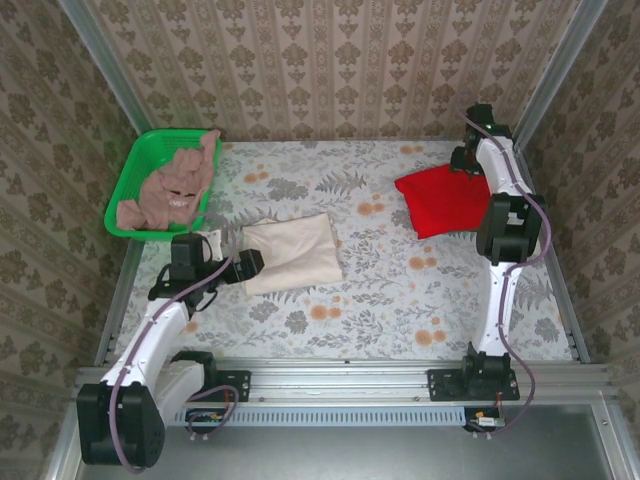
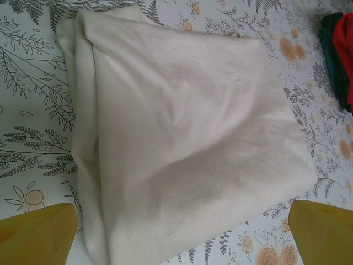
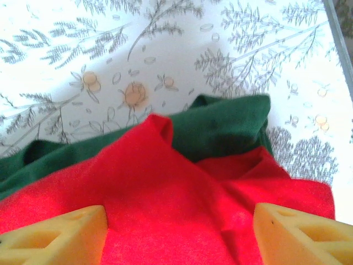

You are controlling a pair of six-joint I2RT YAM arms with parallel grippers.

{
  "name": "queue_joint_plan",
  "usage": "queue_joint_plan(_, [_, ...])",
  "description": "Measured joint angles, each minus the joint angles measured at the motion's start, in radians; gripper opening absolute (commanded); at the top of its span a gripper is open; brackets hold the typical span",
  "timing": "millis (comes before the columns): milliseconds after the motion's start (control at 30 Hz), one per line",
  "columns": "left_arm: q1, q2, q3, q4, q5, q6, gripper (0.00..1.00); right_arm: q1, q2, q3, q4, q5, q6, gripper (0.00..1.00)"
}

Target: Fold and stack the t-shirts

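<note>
Left claw [image 2: 179,232] spread, seemingly over t-shirt's [image 2: 182,138] edge

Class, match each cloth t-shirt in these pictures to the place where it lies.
Things:
1. folded cream cloth t-shirt
2. bright red cloth t-shirt
3. dark green cloth t-shirt
4. dusty pink-brown cloth t-shirt

Places:
A. in the green plastic mesh basket
B. beneath another shirt
C. on top of another shirt
D. alone on the flowered table

Pairs: 1-D, 2-C, 3-B, 4-A.
</note>
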Motion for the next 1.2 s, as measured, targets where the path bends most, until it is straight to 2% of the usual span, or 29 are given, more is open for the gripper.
queue_joint_plan(233, [0.000,0.013,0.000,0.000,0.000,0.000,1.00,-0.033,0.084,0.085,0.037,-0.105,-0.035,0.68])
queue_joint_plan(367, [0.000,0.014,0.000,0.000,0.000,0.000,1.00,-0.043,0.133,0.119,0.040,-0.161,-0.055,0.58])
queue_joint_plan(500, [0.000,0.015,0.000,0.000,0.000,0.000,1.00,-0.043,0.138,0.123,0.041,-0.194,-0.062,0.42])
queue_joint_plan(667, [0.000,0.015,0.000,0.000,0.000,0.000,1.00,-0.043,0.138,0.132,0.045,-0.201,-0.083,0.21])
queue_joint_plan(833, [0.000,0.015,0.000,0.000,0.000,0.000,1.00,-0.043,0.137,0.132,0.044,-0.201,-0.101,0.07])
queue_joint_plan(1033, [0.000,0.015,0.000,0.000,0.000,0.000,1.00,-0.043,0.102,0.122,0.046,-0.203,-0.102,0.05])
queue_joint_plan(1200, [0.000,0.017,0.000,0.000,0.000,0.000,1.00,-0.042,-0.069,-0.027,0.100,-0.204,-0.085,0.03])
